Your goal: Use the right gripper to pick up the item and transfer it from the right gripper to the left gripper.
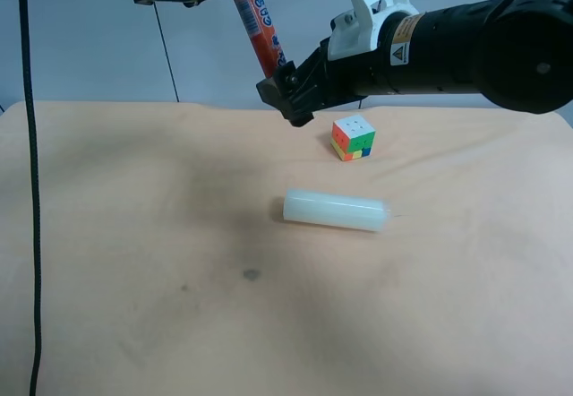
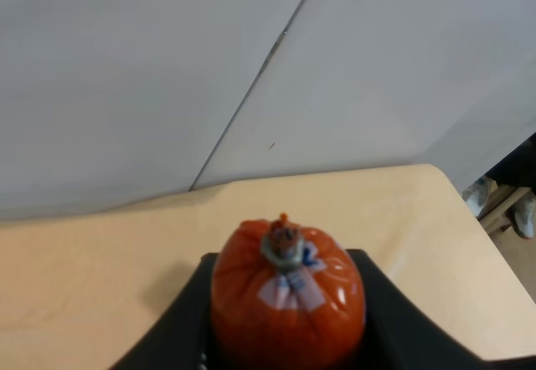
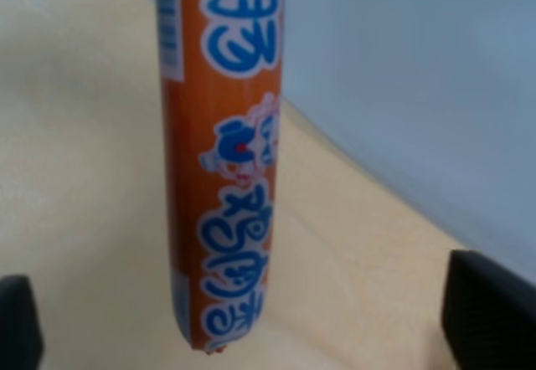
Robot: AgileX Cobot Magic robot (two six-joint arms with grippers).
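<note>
Red-orange plastic of the item (image 1: 257,24) hung tilted in the air above the table (image 1: 134,235), with its upper part pinched between the jaws of the left gripper (image 2: 285,303), which were pressed against its sides. The right gripper (image 1: 288,90) stood at the lower end with its jaws spread wide, one on each side and both apart from the wrapper, so the handover looked nearly done. I judged that the smooth wrapper could slide out of the single grip, because only the upper end was held and the long body hung free. A sideways pull-back of the right gripper could also knock the lower end and twist it loose; it would then fall near the pale cylinder (image 1: 336,210) or the puzzle cube (image 1: 353,138). In the exterior high view the left jaws were cut off by the frame's edge, and the item's lower tip was hidden behind the right gripper. How deep the left grip reached could not be told, and the right wrist view was blurred.
</note>
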